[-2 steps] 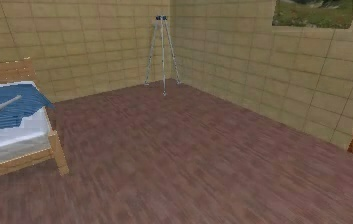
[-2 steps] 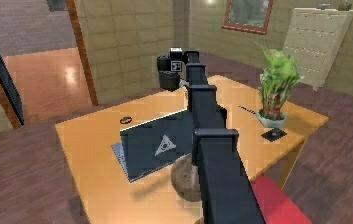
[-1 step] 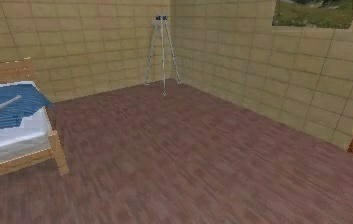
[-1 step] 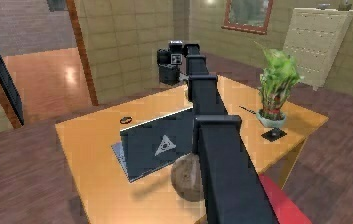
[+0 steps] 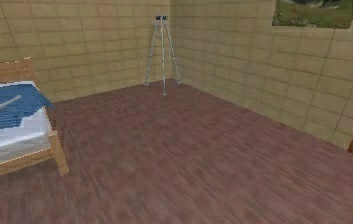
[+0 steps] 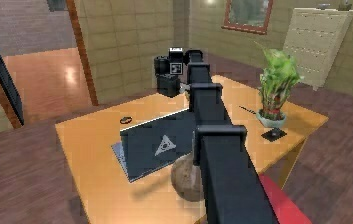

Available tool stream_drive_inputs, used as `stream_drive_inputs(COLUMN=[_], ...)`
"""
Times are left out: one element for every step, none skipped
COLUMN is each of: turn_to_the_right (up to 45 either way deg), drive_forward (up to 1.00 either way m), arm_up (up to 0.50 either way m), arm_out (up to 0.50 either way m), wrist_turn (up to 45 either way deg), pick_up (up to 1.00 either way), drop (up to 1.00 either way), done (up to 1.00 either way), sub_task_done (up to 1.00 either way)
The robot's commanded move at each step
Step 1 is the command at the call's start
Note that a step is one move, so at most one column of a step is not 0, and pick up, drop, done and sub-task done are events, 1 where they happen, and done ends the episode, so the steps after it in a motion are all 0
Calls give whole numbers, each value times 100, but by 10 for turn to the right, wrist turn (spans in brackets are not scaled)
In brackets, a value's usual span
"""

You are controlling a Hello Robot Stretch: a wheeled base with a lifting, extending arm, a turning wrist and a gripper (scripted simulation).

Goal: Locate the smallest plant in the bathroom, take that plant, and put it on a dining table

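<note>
Looking ahead across a dark plank floor (image 5: 184, 160), the robot's forward view takes in a wooden bed (image 5: 14, 120) with a blue cover at the left of the frame, a tripod (image 5: 162, 50) standing in the far corner at upper centre, and a framed picture (image 5: 314, 12) on the tiled wall at upper right. In the arm side view, a doorway (image 6: 44, 60) at upper left gives onto an orange floor; below it an orange wooden surface (image 6: 84, 150) spans the middle of the frame. On it, from the left, lie a small dark ring-shaped item (image 6: 126, 121) and a dark laptop-like slab (image 6: 156, 145), with a brownish rounded object (image 6: 187, 178) at lower centre partly behind the arm (image 6: 219, 150). The arm runs up from the bottom edge to the tool (image 6: 166, 78) at upper centre, near the surface's far edge (whether it holds anything cannot be told). Right of the arm, the plant (image 6: 276, 80), green and leafy in a pale pot, stands upright on the surface near its right end, a small dark square (image 6: 274, 133) just in front of it. A white chest of drawers (image 6: 314, 40) stands at upper right.
</note>
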Motion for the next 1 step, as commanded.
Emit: stream_drive_inputs(turn_to_the_right=[0], drive_forward=[0], arm_up=[0], arm_out=[0], wrist_turn=[0], pick_up=[0], drop=[0], done=[100], sub_task_done=[0])
